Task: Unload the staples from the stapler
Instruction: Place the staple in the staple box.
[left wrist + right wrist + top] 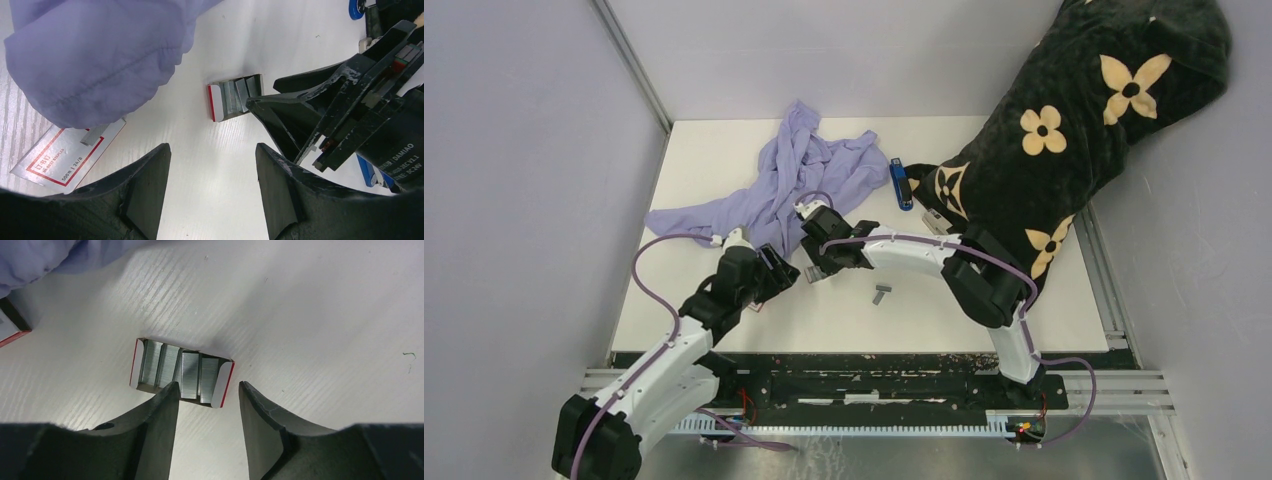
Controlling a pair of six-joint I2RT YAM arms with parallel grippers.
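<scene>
Scene: a white wood-grain table [704, 160] inside grey walls, with two white-and-black arms extended over it from the near edge.
Staples: short silver-grey metal strips of joined staples [190, 371] lie side by side in a small open cardboard tray with red-edged ends [224, 385]. The tray sits flat on the table between the two grippers (one strip sits askew among the others).
Right gripper: the right gripper [207, 390] hangs low at the tray's near edge, fingers moderately parted with nothing between them. One fingertip overlaps the tray's rim and the other stands just beside its red end; whether either touches cannot be told.
Left gripper: the left gripper [212, 155] is low over bare table near the tray, its jaws wide apart and empty.
Stapler: a slim blue-and-black stapler [902, 183] lies toward the far side of the table, well apart from both grippers, between the cloth and the plush.
Box: a flat red-and-white cardboard box [55, 160] lies partly under the cloth's edge.
Cloth: a crumpled lilac fabric [794, 170] is spread across the far left of the table.
Plush: a black plush with cream flowers [1074, 130] leans in the far right corner.
Loose pieces: two small grey pieces lie together in front of the right arm, too small to identify.
</scene>
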